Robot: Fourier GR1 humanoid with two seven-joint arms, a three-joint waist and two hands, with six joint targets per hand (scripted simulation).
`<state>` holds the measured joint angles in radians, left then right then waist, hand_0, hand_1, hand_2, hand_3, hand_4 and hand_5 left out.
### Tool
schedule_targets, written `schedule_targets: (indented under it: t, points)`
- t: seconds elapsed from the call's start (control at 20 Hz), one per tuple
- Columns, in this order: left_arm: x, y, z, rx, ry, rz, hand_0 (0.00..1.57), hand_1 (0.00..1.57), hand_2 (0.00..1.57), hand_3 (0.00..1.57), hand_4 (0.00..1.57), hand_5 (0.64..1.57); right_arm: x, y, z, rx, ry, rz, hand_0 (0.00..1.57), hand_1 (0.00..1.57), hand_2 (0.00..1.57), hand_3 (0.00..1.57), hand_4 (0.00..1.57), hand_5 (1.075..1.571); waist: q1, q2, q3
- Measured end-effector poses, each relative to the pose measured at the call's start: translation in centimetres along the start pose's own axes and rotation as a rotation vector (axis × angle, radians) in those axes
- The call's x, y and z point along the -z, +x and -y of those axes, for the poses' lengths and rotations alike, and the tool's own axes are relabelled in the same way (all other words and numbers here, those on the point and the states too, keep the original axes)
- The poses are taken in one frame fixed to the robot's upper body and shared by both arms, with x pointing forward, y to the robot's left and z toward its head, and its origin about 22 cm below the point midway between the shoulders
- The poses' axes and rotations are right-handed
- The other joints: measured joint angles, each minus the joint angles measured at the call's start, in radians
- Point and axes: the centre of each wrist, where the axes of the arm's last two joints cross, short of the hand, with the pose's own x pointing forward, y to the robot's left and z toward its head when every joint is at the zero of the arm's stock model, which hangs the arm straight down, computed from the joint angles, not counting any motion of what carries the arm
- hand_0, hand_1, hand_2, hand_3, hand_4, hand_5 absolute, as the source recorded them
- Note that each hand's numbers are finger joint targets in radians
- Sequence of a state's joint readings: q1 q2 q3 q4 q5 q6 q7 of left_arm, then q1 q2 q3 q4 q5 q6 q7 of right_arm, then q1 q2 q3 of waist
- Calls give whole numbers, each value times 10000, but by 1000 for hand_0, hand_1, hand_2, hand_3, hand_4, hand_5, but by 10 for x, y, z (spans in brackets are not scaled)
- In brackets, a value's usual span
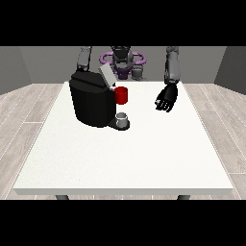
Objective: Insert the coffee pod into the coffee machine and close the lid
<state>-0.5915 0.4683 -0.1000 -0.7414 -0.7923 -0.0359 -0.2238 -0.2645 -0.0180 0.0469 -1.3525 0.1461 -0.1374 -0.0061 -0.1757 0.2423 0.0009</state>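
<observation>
From my seat I see one hand at the view's right [166,100], hanging above the far right part of the white worktop [125,158], its fingers gently curled downward and holding nothing I can make out. It is well apart from everything else. The hand at the view's left I cannot find; that arm drops behind the black coffee machine [92,100], which stands on the worktop's far left part. The machine's grey lid [107,76] is tilted up, open. A red thing at the machine [122,95] sits on its right side, and below that a grey thing [123,118] rests on the machine's base; I cannot tell whether that is the pod.
</observation>
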Motion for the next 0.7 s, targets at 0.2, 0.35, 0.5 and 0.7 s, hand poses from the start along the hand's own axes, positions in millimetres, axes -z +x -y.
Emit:
schedule_targets:
  t: [0.2, 0.35, 0.5, 0.7]
  points:
    - [2, -3, -2, 297, -351, 139, 909, 909, 1050, 956, 411, 1571, -4, -10, -1, -310, -316, -255, 0, 0, 0, 0, 0, 1571, 128, -112, -5]
    - [5, -6, -4, 369, -180, 216, 1149, 1149, 1257, 1162, 466, 1571, 1, -6, 2, -554, -401, -215, 0, 0, 0, 0, 0, 1571, 89, 34, -4]
    - [9, -1, -6, 309, -233, 532, 1369, 1369, 1368, 1298, 482, 1571, -1, -15, 1, -682, -625, -502, 0, 0, 0, 0, 0, 1571, 267, -203, -8]
    - [18, 10, -15, -605, -194, 1125, 1449, 1449, 1434, 1357, 517, 1571, -2, -20, 5, -834, -676, -898, 0, 0, 0, 0, 0, 1571, 311, -593, -10]
